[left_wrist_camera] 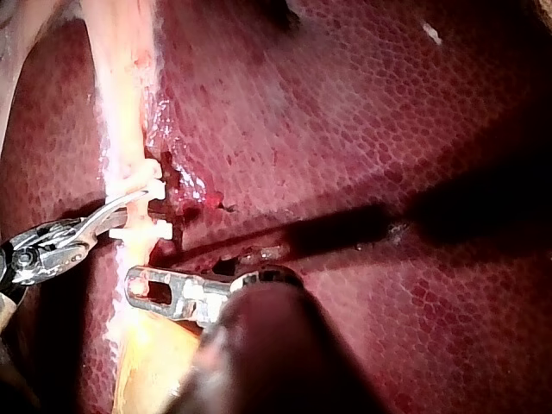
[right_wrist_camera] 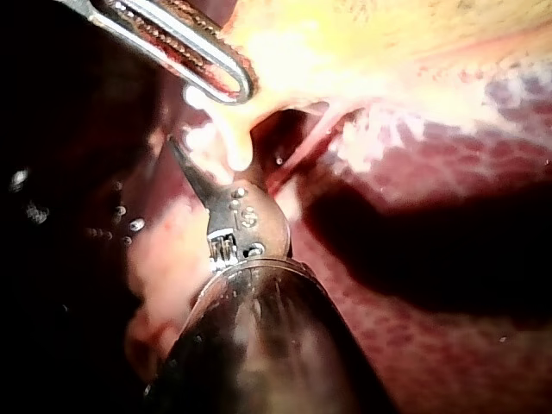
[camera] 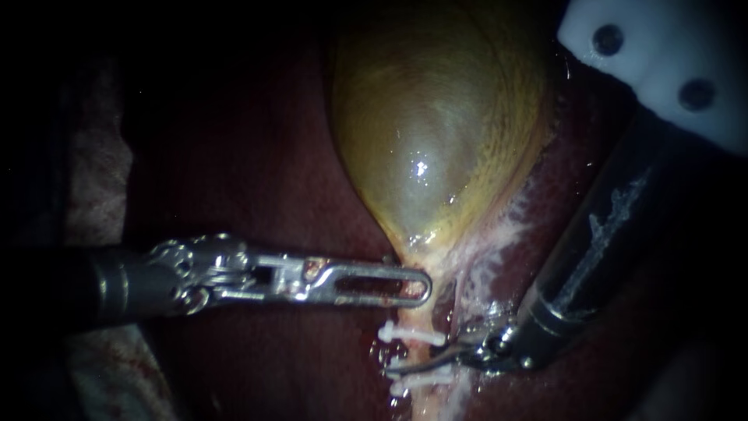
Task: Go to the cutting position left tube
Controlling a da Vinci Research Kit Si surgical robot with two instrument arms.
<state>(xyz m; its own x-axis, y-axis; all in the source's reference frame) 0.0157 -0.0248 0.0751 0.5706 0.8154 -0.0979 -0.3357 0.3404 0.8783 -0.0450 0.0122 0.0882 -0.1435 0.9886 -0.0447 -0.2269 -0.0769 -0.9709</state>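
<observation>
Silver and slotted, my left instrument (camera: 427,287) comes in from 9 o'clock with its jaws closed on the narrow neck of the gallbladder (camera: 436,132). Just below, near 6 o'clock in the endoscope view, the left tube (camera: 415,352) runs with its long axis from 12 to 6 o'clock and carries white clips (camera: 411,335) above and below a short bare part. My right instrument (camera: 417,365), entering from 2 o'clock, is the nearer one: its thin tip lies across this bare part, pointing to 9 o'clock, but whether it is open or closed I cannot tell.
</observation>
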